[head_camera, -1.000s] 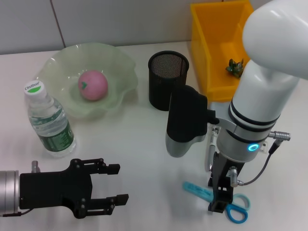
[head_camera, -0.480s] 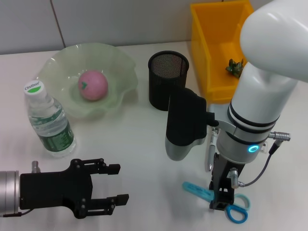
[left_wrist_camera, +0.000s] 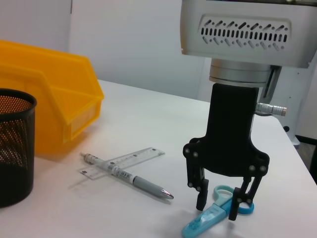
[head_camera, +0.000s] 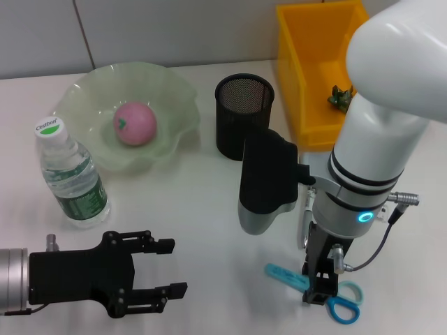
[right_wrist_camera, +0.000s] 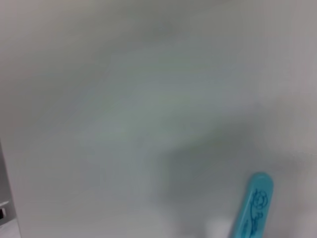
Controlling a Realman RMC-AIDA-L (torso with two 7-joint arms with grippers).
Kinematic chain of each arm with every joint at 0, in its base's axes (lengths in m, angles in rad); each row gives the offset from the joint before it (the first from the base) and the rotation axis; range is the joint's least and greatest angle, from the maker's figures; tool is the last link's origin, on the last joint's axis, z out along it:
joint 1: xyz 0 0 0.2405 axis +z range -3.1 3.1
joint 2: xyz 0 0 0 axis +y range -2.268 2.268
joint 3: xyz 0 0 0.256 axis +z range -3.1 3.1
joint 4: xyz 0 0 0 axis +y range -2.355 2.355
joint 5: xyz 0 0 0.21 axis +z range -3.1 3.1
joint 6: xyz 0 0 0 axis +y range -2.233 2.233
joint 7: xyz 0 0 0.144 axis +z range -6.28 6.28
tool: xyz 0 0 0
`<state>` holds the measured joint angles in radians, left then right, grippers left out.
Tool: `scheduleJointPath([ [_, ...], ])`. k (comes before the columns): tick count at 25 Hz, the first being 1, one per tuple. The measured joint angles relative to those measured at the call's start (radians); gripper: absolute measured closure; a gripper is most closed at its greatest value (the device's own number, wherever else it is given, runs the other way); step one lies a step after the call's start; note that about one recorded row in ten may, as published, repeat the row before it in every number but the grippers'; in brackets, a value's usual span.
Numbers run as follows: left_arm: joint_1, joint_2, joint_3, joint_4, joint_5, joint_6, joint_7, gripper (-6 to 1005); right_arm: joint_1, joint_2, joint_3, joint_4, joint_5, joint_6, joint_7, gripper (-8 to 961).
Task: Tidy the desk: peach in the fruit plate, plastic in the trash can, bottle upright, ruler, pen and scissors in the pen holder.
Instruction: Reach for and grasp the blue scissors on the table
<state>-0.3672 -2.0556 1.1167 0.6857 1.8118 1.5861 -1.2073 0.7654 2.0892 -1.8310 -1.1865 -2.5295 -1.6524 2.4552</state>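
Jaws of my right gripper [head_camera: 318, 296] point straight down at the scissors [head_camera: 318, 287] in the head view, with a finger on each side of the blue body. From up here the scissors lie flat on the desk [head_camera: 202, 230] close to my body, sheathed blade pointing toward my left and the ring handles toward my right, so their long axis runs across me and my fingers straddle it just inboard of the handles. My left gripper [head_camera: 143, 273] hangs spread and empty well off to the left, so the right arm is plainly the nearer one. The pen holder [head_camera: 243, 116] stands farther out and a little to the left of the scissors. In the left wrist view the right gripper [left_wrist_camera: 224, 208] shows side-on: fingertips down at the scissors [left_wrist_camera: 214, 214], one on each flank, jaws around the body near the loops, though I cannot tell whether the pads touch it. Beside them the pen [left_wrist_camera: 126, 175] lies across the ruler [left_wrist_camera: 124, 160]. My right wrist view shows only bare desk and the sheath tip of the scissors [right_wrist_camera: 253, 206], no fingers. I judge a straight lift off the desk comes next.
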Motion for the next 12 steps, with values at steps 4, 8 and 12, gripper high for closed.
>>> scheduleJointPath([
  [4,0.001,0.0,0.0,0.0,0.003,0.0,0.0,287,0.0,0.0,-0.002,0.003,0.002,0.005,0.001,562],
  [8,0.001,0.0,0.0,0.0,0.003,0.0,0.0,287,0.0,0.0,-0.007,0.005,0.002,0.014,0.001,568],
  [12,0.0,0.0,0.0,0.0,0.004,0.0,0.0,287,0.0,0.0,-0.02,0.006,0.003,0.017,0.001,574],
])
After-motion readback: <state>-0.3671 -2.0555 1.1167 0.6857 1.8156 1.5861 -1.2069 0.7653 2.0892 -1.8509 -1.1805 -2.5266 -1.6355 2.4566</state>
